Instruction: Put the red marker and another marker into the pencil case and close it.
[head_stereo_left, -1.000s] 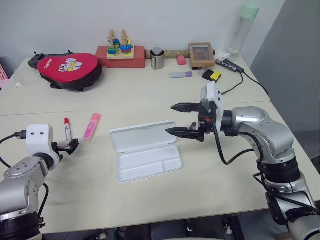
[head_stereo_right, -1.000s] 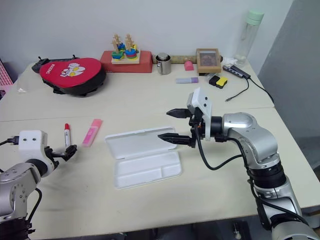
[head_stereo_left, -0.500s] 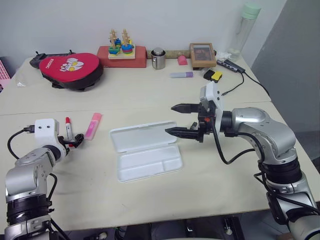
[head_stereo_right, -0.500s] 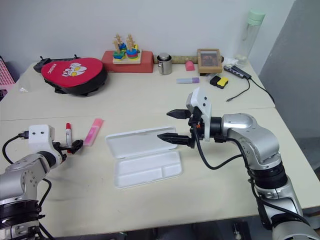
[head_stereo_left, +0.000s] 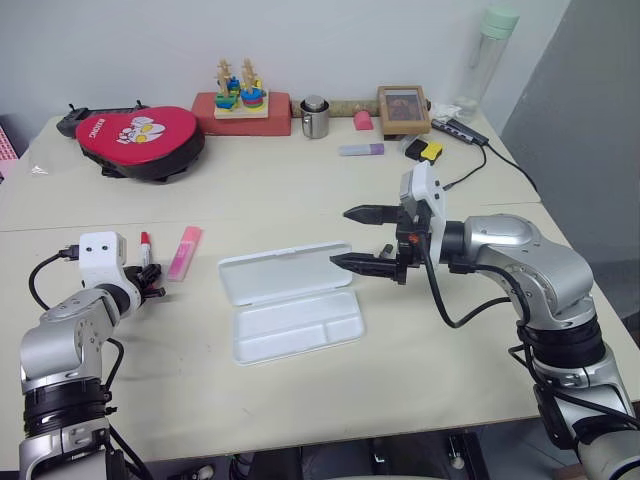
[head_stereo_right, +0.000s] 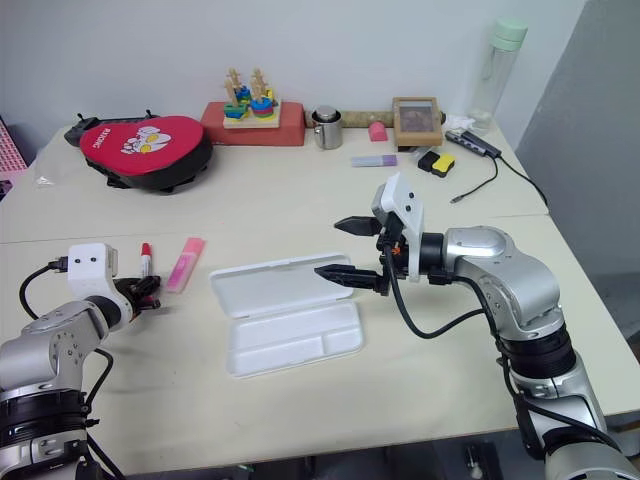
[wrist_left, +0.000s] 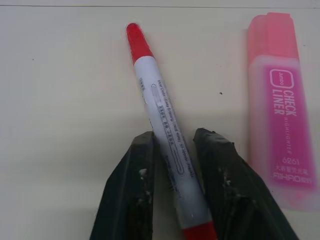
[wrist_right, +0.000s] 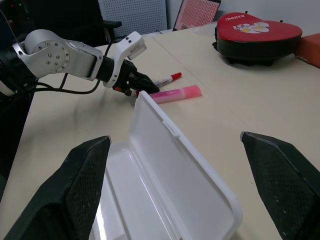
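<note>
An indoor test room or lab set up like an office, arranged for a robot's tabletop trials. Two plain cream-coloured tables (head_stereo_left: 300, 190) are pushed together against a bare white wall (head_stereo_left: 330, 40). Along the back edge sits an odd mix of props: a red heart-shaped padded case with a cartoon print (head_stereo_left: 140, 138), a wooden stacking toy with coloured rings on a red block (head_stereo_left: 240, 98), a small steel cup (head_stereo_left: 315, 116), a small wooden picture frame (head_stereo_left: 403, 108), a tall clear bottle with a pale green cap (head_stereo_left: 487, 58) and a cabled hub adapter (head_stereo_left: 458, 128). The right wrist view shows a white perforated pegboard panel (wrist_right: 132, 15) behind the tables.
</note>
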